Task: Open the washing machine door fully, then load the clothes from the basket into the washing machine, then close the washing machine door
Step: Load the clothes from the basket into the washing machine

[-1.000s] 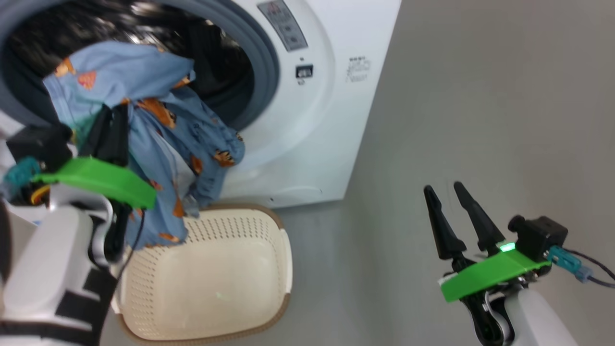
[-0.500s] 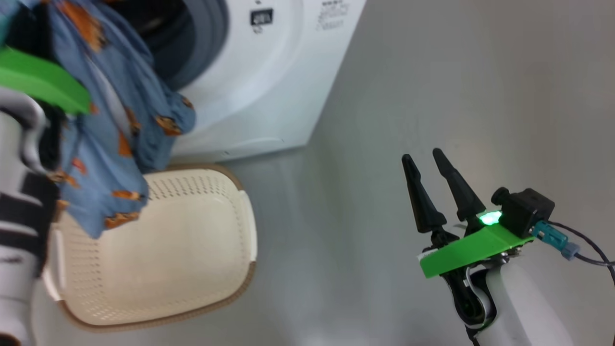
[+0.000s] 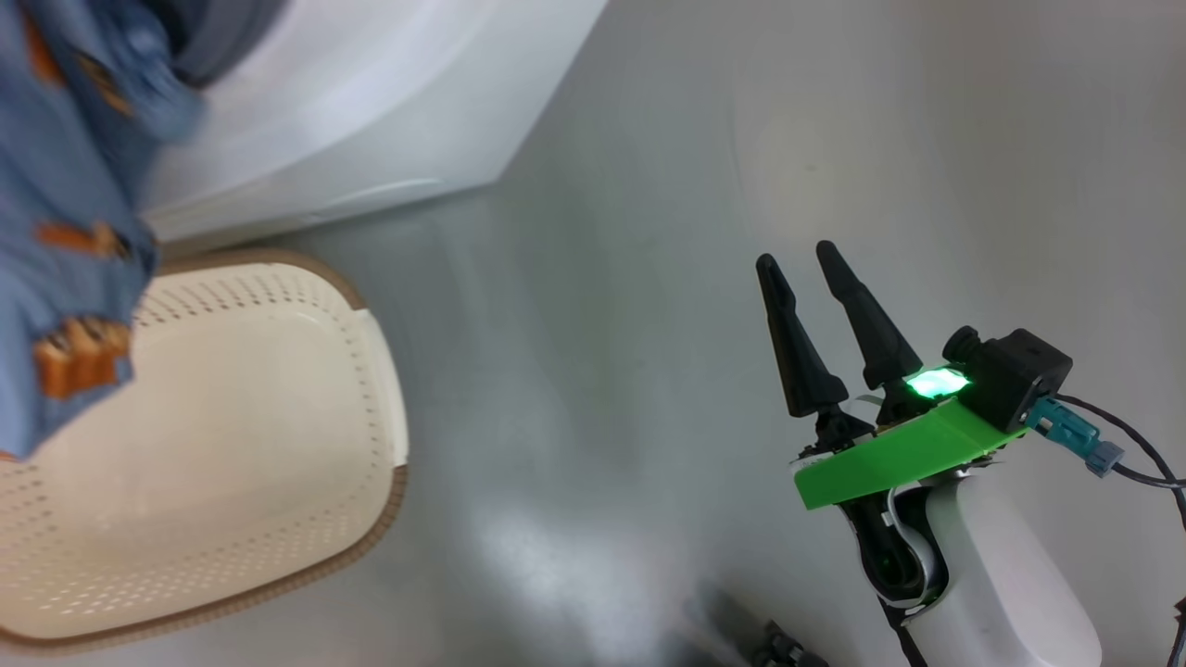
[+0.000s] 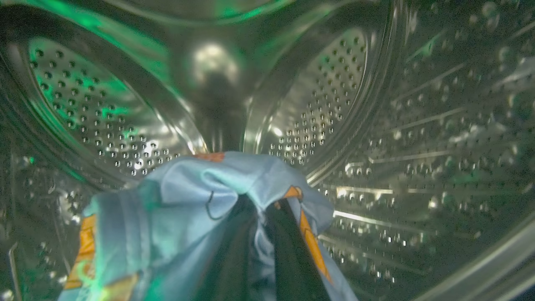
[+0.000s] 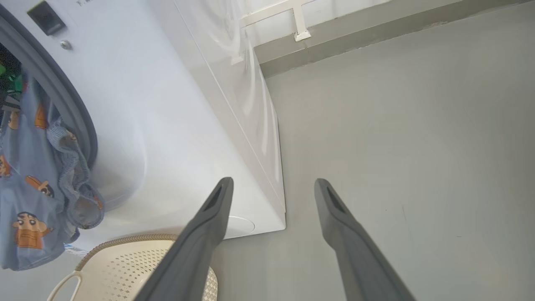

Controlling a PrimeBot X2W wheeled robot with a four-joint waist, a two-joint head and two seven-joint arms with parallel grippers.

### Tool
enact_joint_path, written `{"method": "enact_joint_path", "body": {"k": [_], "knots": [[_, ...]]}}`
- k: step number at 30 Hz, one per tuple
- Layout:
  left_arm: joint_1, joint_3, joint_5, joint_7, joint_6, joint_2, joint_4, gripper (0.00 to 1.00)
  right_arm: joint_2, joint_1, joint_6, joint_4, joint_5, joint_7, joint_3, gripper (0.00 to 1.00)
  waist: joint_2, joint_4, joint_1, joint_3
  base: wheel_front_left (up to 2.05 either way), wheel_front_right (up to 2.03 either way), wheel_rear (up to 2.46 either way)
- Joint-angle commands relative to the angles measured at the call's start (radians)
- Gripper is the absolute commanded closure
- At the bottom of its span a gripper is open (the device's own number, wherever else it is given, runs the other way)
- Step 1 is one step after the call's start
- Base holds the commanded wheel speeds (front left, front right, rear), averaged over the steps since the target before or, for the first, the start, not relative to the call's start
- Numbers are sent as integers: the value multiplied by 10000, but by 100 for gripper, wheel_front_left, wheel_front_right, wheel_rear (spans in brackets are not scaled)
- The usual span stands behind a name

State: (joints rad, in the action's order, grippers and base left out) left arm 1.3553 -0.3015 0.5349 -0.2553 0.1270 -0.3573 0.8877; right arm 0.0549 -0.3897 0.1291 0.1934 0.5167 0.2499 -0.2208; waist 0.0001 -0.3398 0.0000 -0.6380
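Note:
My left gripper [image 4: 261,209] is shut on the light blue clothes [image 4: 175,200] and holds them inside the steel drum [image 4: 104,104] of the washing machine [image 3: 371,93]. Part of the clothes [image 5: 29,200] still hangs out over the grey seal [image 5: 67,104], down the white front of the washing machine [image 5: 175,104]. Below them on the floor the cream basket [image 3: 389,500] stands with nothing in it, and its rim [image 5: 125,240] also appears in the right wrist view. My right gripper [image 3: 797,257] is open, holds nothing, and hovers over the floor to the machine's right. The washing machine door is out of view.
Grey floor [image 3: 602,324] stretches to the right of the machine. A wall base with a white bracket [image 5: 299,25] runs behind it. A dark blurred object [image 3: 769,644] lies at the bottom edge of the head view.
The head camera has swung, so machine and basket slid left and up in its picture. The hanging clothes now reach further over the basket. My right gripper stays open.

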Motion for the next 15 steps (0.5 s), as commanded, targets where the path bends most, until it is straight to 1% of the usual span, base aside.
{"method": "enact_joint_path", "body": {"k": [1, 2, 3, 6, 8, 9, 10, 11, 15], "knots": [[466, 425, -212, -62, -122, -498, -665, 100, -45, 30, 16, -284, 162, 118, -251, 0, -1, -458, 0, -565, 0, 0, 0], [506, 945, -441, -63, -300, -524, -1325, 100, -45, -25, 16, -298, 208, 118, -299, 0, -1, -492, 0, -636, 0, 0, 0], [466, 1222, -558, -63, -363, -522, -1644, 100, -45, -59, 16, -297, 230, 118, -321, 0, -1, -512, 0, -650, 0, 0, 0], [173, 1880, -1002, -63, -431, -435, -2385, 100, -46, -115, 16, -302, 261, 118, -329, 0, -1, -529, 0, -654, 0, 0, 0], [-59, 1969, -1116, -63, -367, -257, -2049, 100, -46, -120, 16, -281, 240, 118, -284, 0, -1, -476, 0, -638, 0, 0, 0], [-131, 1954, -1094, -63, -339, -160, -1631, 100, -46, -115, 16, -253, 228, 118, -273, 0, -1, -444, 0, -613, 0, 0, 0], [-136, 1889, -1104, -63, -313, -96, -1212, 71, -46, -110, 16, -226, 222, 118, -282, 0, -1, -414, 0, -596, 0, 0, 0], [-85, 1792, -1173, -63, -284, -73, -898, 0, -46, -114, 16, -206, 225, 118, -299, 0, -1, -389, 0, -589, 0, 0, 0], [111, 1350, -1369, 3, -169, 26, 293, 0, -46, -165, 16, -159, 248, 118, -350, 0, -1, -307, 0, -543, 0, 0, 0]]}}
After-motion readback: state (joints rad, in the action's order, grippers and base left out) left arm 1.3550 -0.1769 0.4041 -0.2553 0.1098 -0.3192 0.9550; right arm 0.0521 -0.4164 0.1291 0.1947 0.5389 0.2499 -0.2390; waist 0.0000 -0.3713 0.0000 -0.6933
